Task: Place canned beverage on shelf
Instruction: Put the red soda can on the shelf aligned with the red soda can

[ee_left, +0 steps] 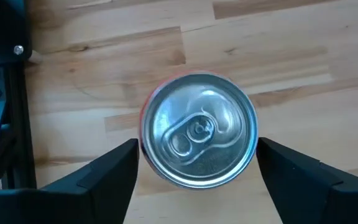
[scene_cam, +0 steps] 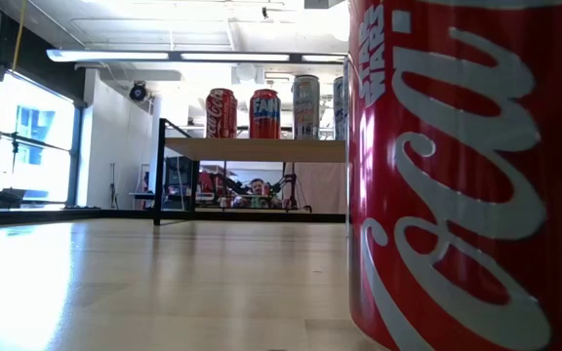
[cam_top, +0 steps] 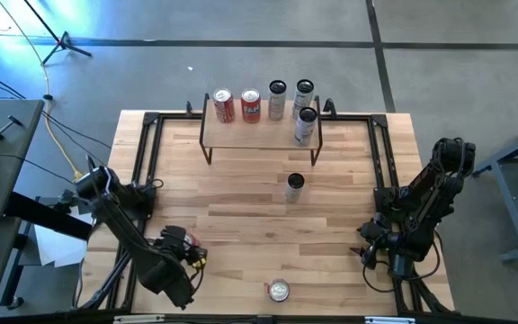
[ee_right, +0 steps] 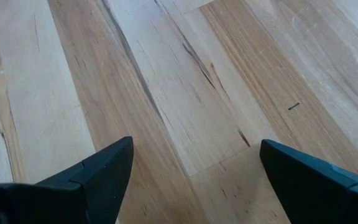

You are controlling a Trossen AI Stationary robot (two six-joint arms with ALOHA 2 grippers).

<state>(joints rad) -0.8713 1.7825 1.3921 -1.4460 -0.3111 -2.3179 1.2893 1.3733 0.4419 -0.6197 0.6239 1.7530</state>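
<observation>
Standing upright on the table (cam_top: 241, 216), the can (ee_left: 199, 129) is sitting between the jaws of the left gripper (ee_left: 197, 180), its long axis running vertically and its pull-tab lid facing the wrist camera. The jaws are standing released, one on each side of the can with a gap on both sides, grasping nothing. The left arm is the nearer one by far; the next move, as judged, is calling for the jaws to close across the can's width.

The right gripper (ee_right: 191, 180) is waiting over bare wood, well apart from any can, its jaws also released and empty.

The shelf (cam_top: 259, 130) is standing at the table's far edge, well ahead of both grippers, carrying five cans. The low view is showing "Coca-Cola" script and part of "STAR WARS" on a close red can (scene_cam: 466, 175); other labels are too small to read.
</observation>
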